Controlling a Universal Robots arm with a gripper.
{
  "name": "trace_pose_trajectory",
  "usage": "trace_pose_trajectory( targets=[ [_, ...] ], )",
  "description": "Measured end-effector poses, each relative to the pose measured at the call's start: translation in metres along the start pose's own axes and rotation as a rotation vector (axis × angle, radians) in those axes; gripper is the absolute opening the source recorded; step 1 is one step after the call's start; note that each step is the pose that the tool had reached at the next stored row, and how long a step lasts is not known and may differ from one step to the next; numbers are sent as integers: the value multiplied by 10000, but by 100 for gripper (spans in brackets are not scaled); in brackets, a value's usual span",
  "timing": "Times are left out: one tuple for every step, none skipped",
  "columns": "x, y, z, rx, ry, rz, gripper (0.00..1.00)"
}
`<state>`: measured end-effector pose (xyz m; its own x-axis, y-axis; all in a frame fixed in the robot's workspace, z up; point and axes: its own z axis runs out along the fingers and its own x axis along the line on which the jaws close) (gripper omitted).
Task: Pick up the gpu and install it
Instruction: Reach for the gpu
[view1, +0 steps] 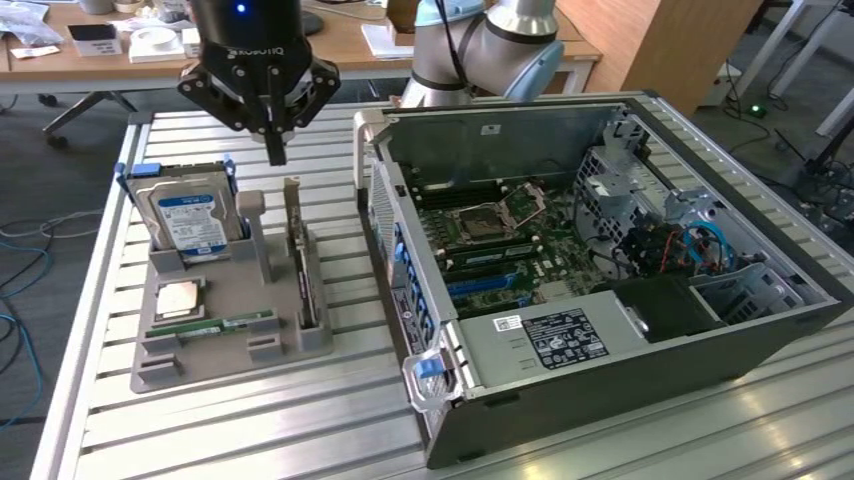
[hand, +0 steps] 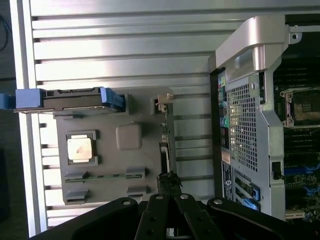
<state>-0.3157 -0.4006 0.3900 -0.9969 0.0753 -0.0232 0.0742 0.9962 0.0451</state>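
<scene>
gpu (view1: 306, 275) stands on edge in grey holder (view1: 214, 350), left-centre of exterior view, right of hard drive (view1: 187, 215). Judged light, stiff, fragile: grip along top edge. Gripper (view1: 276, 152) hangs above bracket end, jaws shut, empty.

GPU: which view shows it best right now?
Exterior view: the gpu stands on edge in the grey holder, dark face and pale bracket end both visible. The wrist view looks down onto its thin top edge.
</scene>
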Motion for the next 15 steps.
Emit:
trace_pose_trajectory(
  targets=[
    [1, -10, -1, 1, 0, -1, 11],
    [3, -21, -1, 1, 0, 0, 11],
    [4, -31, -1, 0, 0, -1, 11],
    [6, -42, -2, 1, 0, -1, 11],
    [9, -54, -3, 0, -1, 0, 11],
    [12, -65, -3, 0, 0, 0, 11],
    [15, -76, -4, 0, 0, -1, 11],
    [19, -88, -4, 1, 0, 0, 11],
    [22, -100, -5, 0, 0, 0, 11],
    [25, -110, -6, 1, 0, 0, 11],
    [28, -121, -6, 0, -1, 0, 11],
    [31, -131, -7, 0, -1, 0, 11],
    [35, -140, -7, 0, 0, -1, 11],
    [39, -148, -8, 0, -1, 0, 11],
    [43, -154, -8, 0, -1, 1, 11]
  ],
)
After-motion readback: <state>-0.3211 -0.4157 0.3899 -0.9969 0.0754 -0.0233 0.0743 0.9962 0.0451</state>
